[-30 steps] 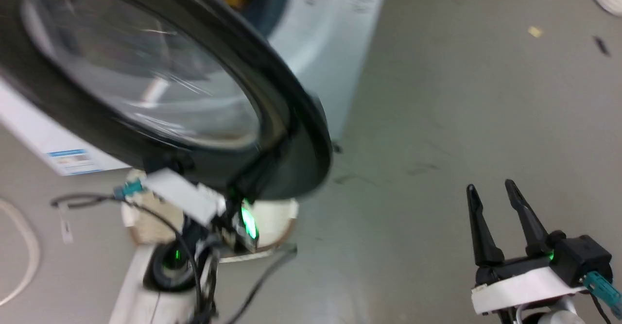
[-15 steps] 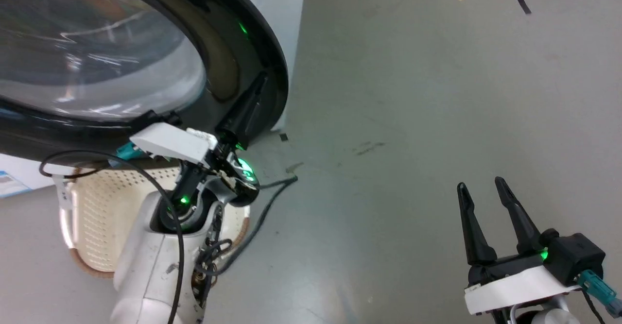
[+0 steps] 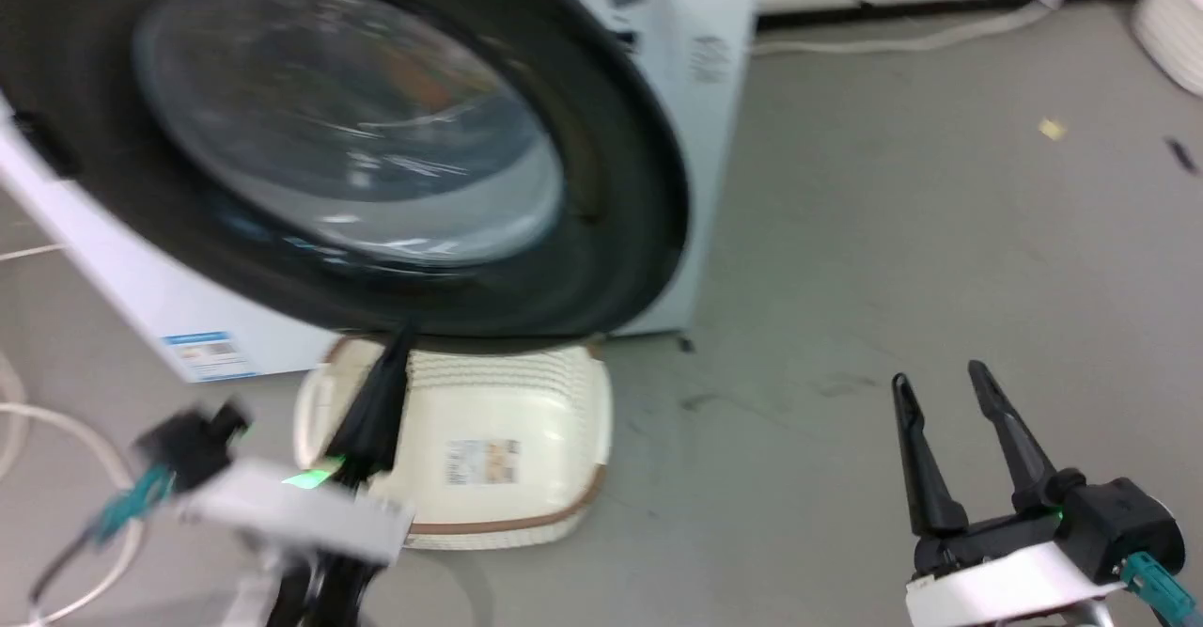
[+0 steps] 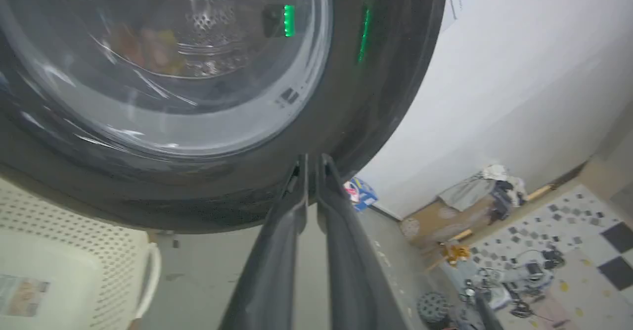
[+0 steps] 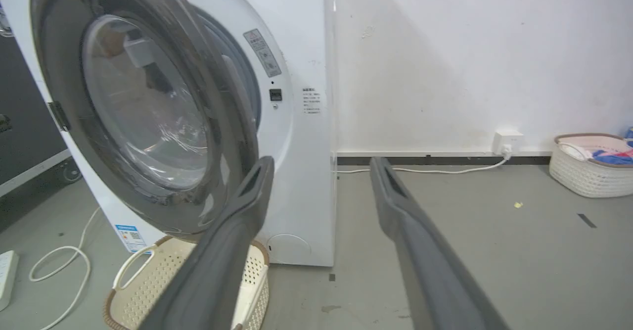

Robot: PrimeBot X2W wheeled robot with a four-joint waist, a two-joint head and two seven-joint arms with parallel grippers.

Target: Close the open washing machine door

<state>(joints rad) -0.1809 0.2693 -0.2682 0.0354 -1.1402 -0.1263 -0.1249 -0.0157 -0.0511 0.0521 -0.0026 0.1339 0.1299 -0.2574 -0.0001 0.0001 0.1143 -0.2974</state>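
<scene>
Pushing squarely is looking wisest: the round black-rimmed glass door [image 5: 143,117] is hanging ajar on the white washing machine [image 5: 301,181]. The closed left gripper [image 4: 310,161] is hovering at its lower rim, the right gripper [image 3: 940,375] idling open.

- We count one washing machine [image 5: 301,171], with one washing machine door [image 5: 148,117].
- We count two baskets: cream basket [image 3: 507,420], white basket [image 5: 583,174].
- We count two grippers: left gripper [image 4: 311,164], right gripper [image 3: 940,371].
- We count one wall socket [image 5: 504,139].
</scene>
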